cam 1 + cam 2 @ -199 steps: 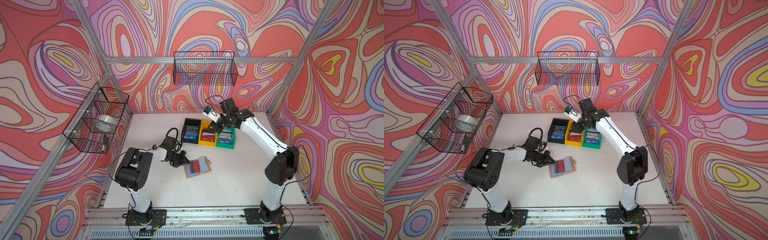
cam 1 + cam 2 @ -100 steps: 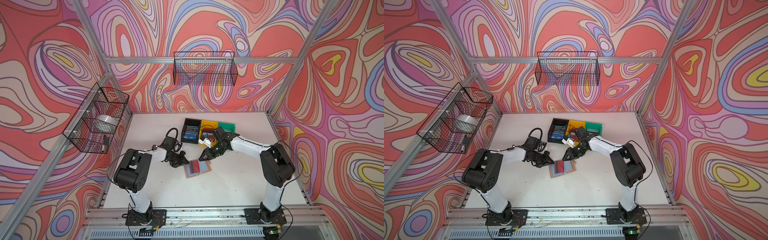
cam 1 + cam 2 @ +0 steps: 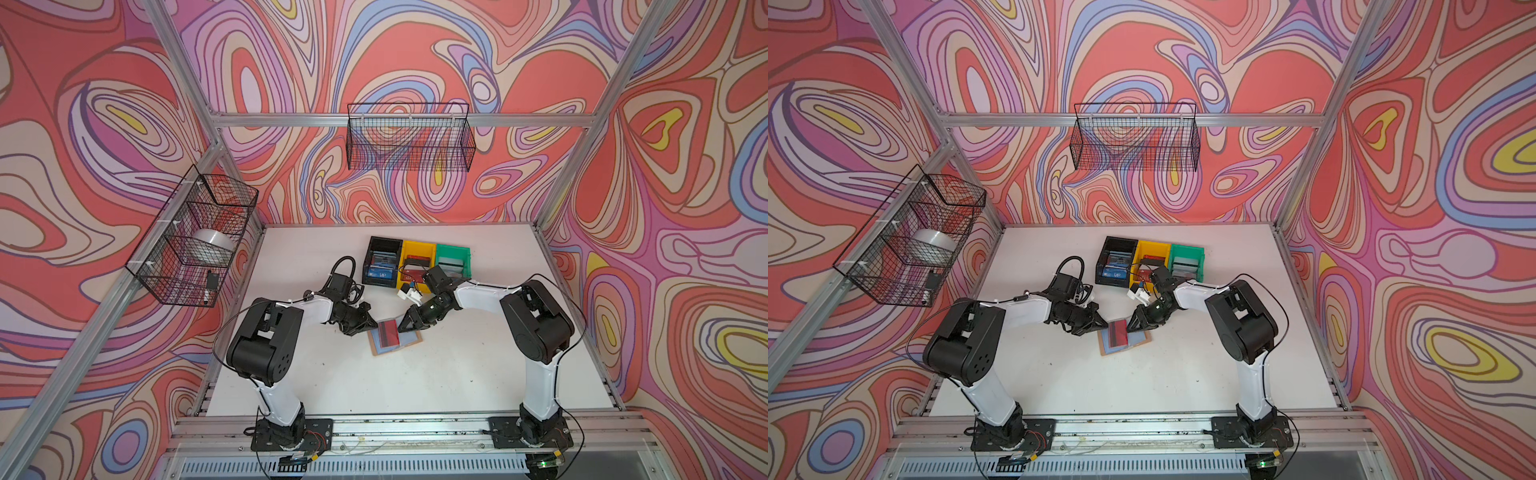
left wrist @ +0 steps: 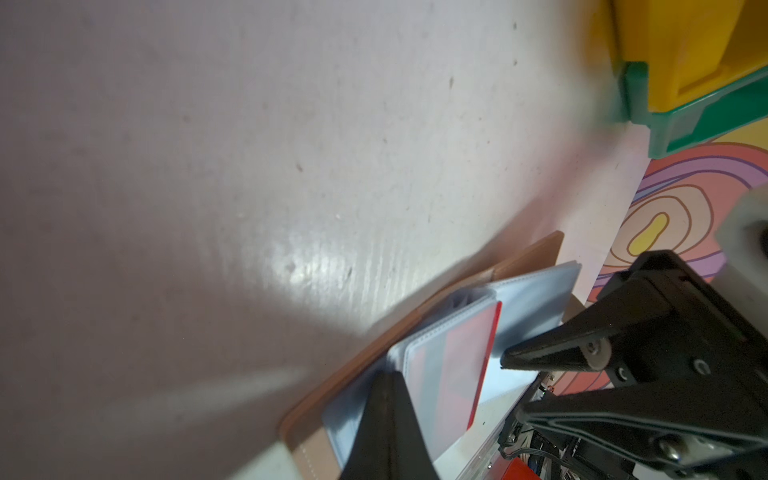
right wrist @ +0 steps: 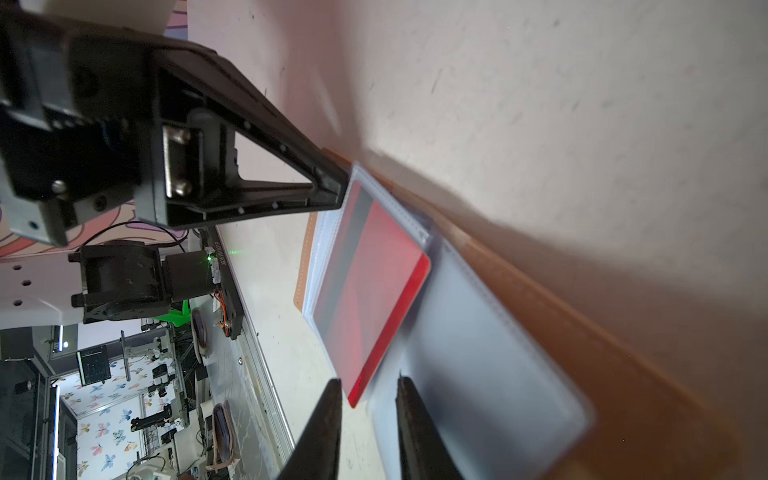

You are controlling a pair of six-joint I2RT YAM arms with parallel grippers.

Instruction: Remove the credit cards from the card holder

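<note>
**Ana:** Right wrist view first. Where's the credit card (image 5: 370, 282)?

**Ben:** It's in a clear sleeve of the open card holder (image 5: 478, 374). Its corner is at the right gripper (image 5: 368, 384), whose jaws stand slightly apart and clamp nothing.

**Ana:** And the left gripper (image 3: 371, 326)?

**Ben:** Closed, with its tip touching the card holder's 10 o'clock corner in both top views. The right gripper reaches in from 2 o'clock, and the coloured bins (image 3: 417, 249) sit at 12.

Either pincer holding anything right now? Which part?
Nothing gripped: right pincer open around the red card corner; left pincer shut, tip pressing the card holder sleeve edge.
</note>
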